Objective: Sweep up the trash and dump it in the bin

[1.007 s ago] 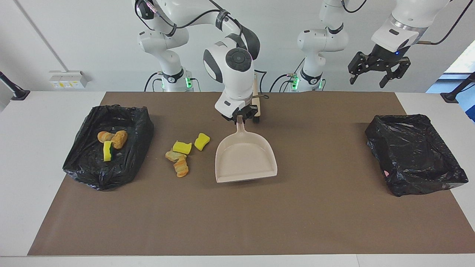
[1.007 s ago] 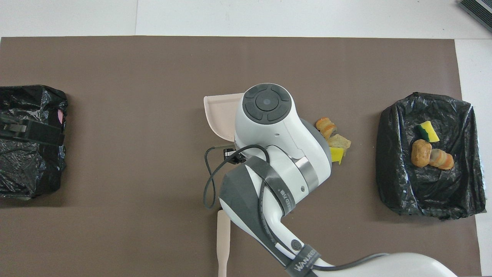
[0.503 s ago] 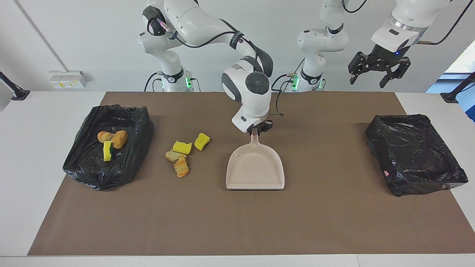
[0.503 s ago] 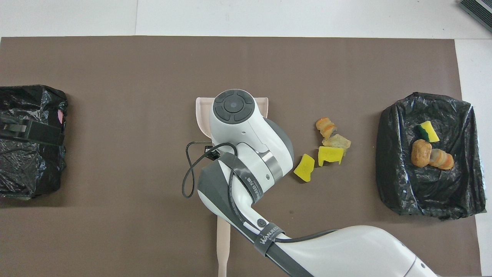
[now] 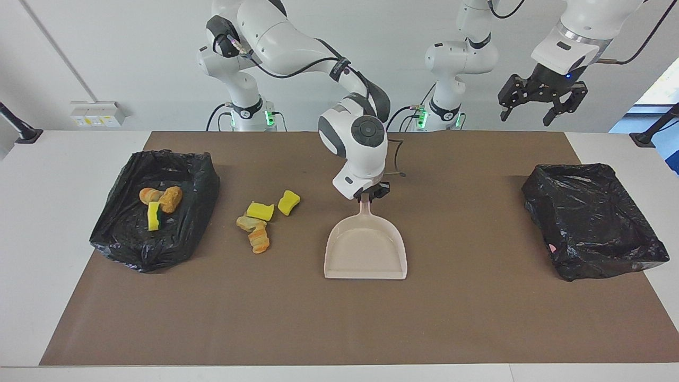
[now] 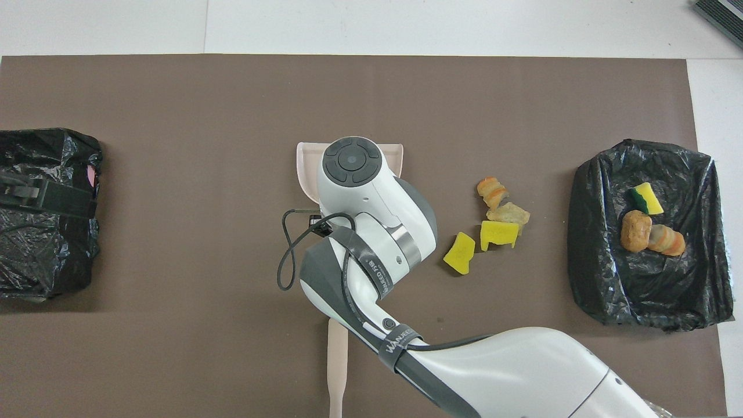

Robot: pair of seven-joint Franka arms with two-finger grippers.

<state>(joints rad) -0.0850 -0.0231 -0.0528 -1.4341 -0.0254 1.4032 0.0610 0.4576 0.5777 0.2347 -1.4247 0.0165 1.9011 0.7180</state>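
My right gripper (image 5: 366, 195) is shut on the handle of the beige dustpan (image 5: 365, 249), which sits low over the mat's middle with its mouth pointing away from the robots. In the overhead view the arm covers most of the dustpan (image 6: 306, 165). Several bits of trash lie loose beside it toward the right arm's end: two yellow sponge chunks (image 5: 288, 202) (image 5: 260, 210) and striped bread-like pieces (image 5: 258, 240). Three more bits of trash (image 5: 170, 199) lie in the black-lined bin (image 5: 175, 159) at that end. My left gripper (image 5: 541, 103) waits open, high over the left arm's end.
A second black-lined bin (image 5: 594, 223) stands at the left arm's end of the mat. The beige brush handle (image 6: 336, 371) lies on the mat close to the robots, partly under my right arm. A brown mat (image 5: 339, 318) covers the table.
My right arm has carried the dustpan away from the loose trash, toward the left arm's end and farther from the robots, squaring its mouth. The left arm has not moved.
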